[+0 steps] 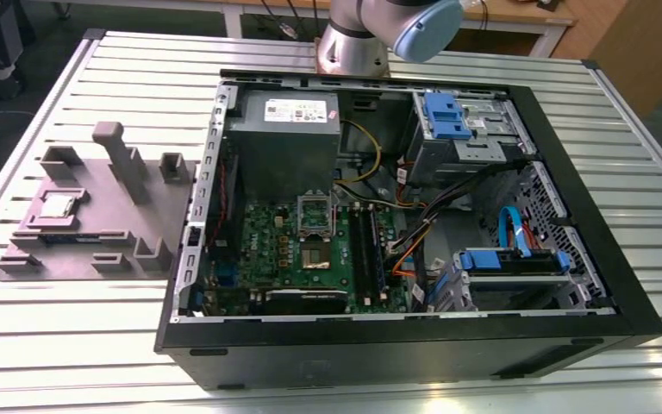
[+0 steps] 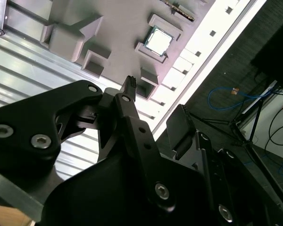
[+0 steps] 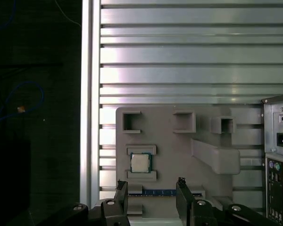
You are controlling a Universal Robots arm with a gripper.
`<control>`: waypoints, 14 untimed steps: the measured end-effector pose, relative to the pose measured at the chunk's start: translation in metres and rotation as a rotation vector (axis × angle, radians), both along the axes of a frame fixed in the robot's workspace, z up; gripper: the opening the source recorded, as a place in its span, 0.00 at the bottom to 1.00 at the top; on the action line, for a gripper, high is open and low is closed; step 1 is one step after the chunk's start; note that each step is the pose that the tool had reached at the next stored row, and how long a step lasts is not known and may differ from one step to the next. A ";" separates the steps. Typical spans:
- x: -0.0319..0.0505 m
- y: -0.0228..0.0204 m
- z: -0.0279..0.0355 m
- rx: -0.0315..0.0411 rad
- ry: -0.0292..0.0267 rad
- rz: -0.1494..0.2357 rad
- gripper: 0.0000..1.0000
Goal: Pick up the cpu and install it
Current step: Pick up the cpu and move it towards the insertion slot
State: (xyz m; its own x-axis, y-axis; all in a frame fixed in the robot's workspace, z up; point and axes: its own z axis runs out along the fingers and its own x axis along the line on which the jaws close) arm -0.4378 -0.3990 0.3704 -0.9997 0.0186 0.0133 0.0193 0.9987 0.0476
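Note:
The cpu is a small silver-topped square chip lying in a holder on the grey fixture, on the exterior view's left beside the open computer case. Both wrist views look down on it: the cpu sits in its framed seat, also seen as the cpu. My gripper hangs well above the fixture, open, its two black fingers apart with nothing between them. The gripper is off to one side of the chip, not over it. The green motherboard holds the dark socket.
The black case lies open on the slatted aluminium table, with a grey power supply, blue drive brackets and cables inside. Raised blocks stand on the fixture. The table edge drops to dark floor.

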 end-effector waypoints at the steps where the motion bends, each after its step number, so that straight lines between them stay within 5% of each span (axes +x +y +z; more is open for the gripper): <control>1: 0.0000 0.0000 -0.0002 0.0000 0.0000 0.000 0.53; 14: -0.0002 -0.0018 -0.0050 0.0001 -0.0001 0.000 0.53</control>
State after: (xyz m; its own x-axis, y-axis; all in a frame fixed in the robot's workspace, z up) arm -0.4380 -0.4008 0.3654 -0.9997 0.0188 0.0131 0.0194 0.9987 0.0477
